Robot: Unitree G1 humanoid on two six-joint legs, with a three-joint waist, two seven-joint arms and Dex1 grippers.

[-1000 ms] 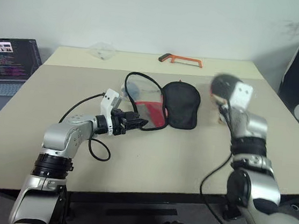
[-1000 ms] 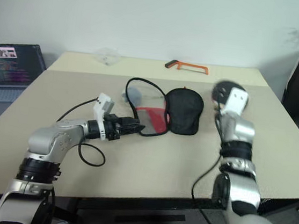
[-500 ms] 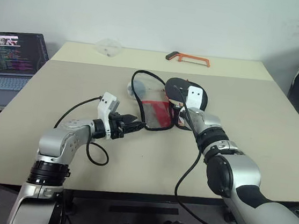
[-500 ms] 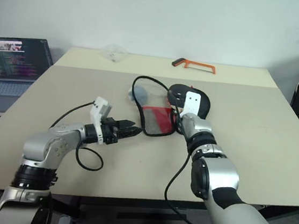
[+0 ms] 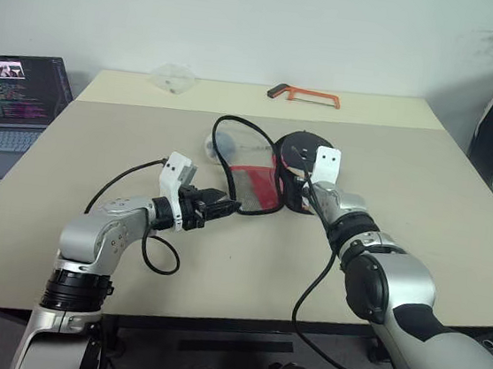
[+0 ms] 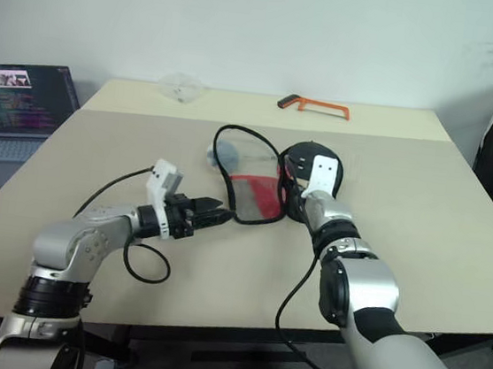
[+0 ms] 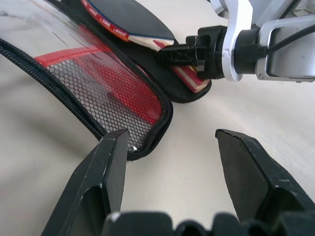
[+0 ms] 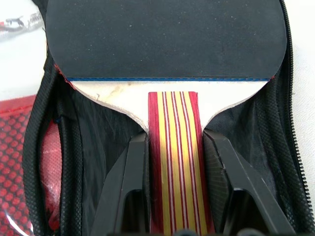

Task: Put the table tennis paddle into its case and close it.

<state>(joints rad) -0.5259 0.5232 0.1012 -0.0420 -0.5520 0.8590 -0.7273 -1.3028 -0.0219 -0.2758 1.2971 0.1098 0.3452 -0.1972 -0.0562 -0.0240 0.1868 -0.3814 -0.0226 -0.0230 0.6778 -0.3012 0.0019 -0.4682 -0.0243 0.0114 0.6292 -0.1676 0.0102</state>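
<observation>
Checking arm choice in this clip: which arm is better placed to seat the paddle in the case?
Right. Its tool already grips the paddle by the handle over the open case. The left tool stands open at the case's flap.

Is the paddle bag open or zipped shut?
Open: the case lies unzipped, its mesh flap spread flat, with the paddle over the other half.

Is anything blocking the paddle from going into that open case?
Nothing visible blocks it. The right pincer grips the table tennis paddle by its striped handle, and the blade already lies over the open half of the case. The mesh flap lies folded aside, near the open left pincer.
</observation>
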